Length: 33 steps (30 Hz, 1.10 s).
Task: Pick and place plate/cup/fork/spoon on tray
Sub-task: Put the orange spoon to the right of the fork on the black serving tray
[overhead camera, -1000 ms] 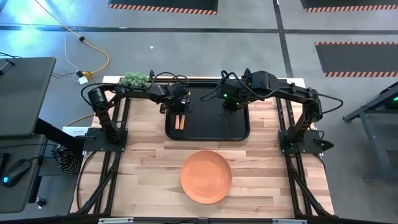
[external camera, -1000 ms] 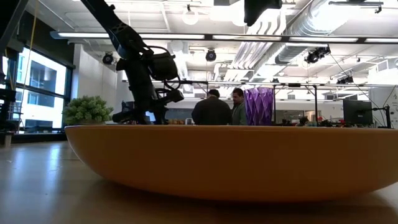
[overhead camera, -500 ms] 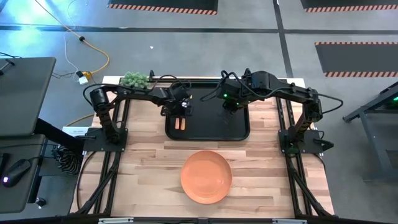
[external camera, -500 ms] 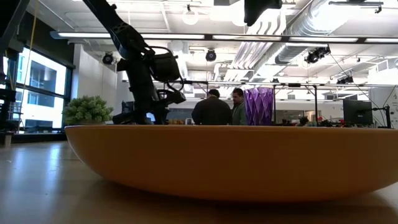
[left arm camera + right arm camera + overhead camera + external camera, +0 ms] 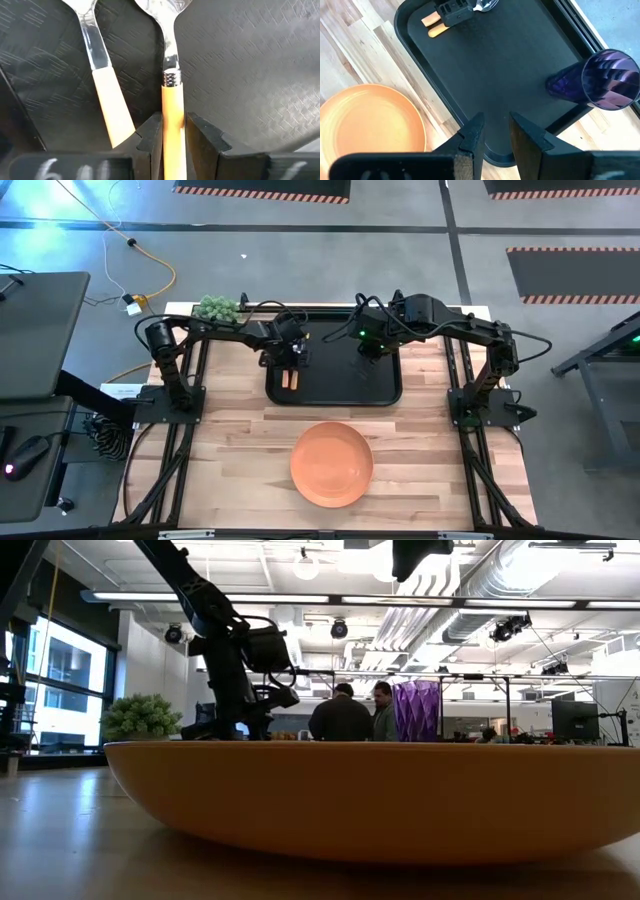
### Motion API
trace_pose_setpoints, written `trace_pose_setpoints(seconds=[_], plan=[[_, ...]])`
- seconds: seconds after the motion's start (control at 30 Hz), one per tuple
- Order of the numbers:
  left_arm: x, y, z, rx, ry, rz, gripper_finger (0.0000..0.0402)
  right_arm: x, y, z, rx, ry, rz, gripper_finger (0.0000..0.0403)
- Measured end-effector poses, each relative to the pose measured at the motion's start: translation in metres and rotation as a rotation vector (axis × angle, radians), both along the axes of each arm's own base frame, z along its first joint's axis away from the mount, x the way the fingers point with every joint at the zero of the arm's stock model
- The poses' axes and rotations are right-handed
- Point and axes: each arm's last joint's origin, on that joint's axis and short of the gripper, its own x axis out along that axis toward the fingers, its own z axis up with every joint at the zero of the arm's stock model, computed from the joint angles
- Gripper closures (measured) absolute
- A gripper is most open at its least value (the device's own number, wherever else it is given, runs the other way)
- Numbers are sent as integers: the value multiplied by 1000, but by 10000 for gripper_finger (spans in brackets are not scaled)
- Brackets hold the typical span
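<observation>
Left wrist view has the left gripper [image 5: 172, 120] clamped on the light wooden handle of one utensil [image 5: 172, 97], with one dark finger [image 5: 150, 135] pressed to each side of it. Its metal neck runs forward over the black tray [image 5: 250, 60]. A second utensil [image 5: 112, 105] with a like handle lies just beside it on the tray floor. Their heads are cut off, so fork and spoon cannot be told apart.

Seen from above, this gripper [image 5: 291, 363] sits at about nine o'clock on the tray [image 5: 340, 388]. The right gripper [image 5: 368, 352] hangs over the tray toward two o'clock. Its fingers [image 5: 472, 132] stand slightly apart with nothing between them.

The purple cup [image 5: 607, 80] stands upright on the tray near the rim, at about one o'clock. The orange plate [image 5: 332, 463] lies on the wooden table [image 5: 230, 450] at six o'clock from the tray, apart from it.
</observation>
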Motion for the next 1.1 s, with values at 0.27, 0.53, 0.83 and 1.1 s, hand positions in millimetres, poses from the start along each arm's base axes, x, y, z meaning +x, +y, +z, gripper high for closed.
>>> trace_pose_setpoints(seconds=[0.27, 0.53, 0.83, 1.1], plan=[[3, 0, 1, -3, -30, -11, 326, 0, 0, 0, -1, -2, 1, 323], [2, -1, 1, -5, -26, -11, 326, 0, 0, 0, 0, -2, 1, 323], [-1, -1, 19, 52, -66, -27, 326, 1, 0, 0, -1, -5, 0, 323], [-2, -1, 36, 106, -125, -16, 326, 2, 0, 1, 1, -21, -6, 323]])
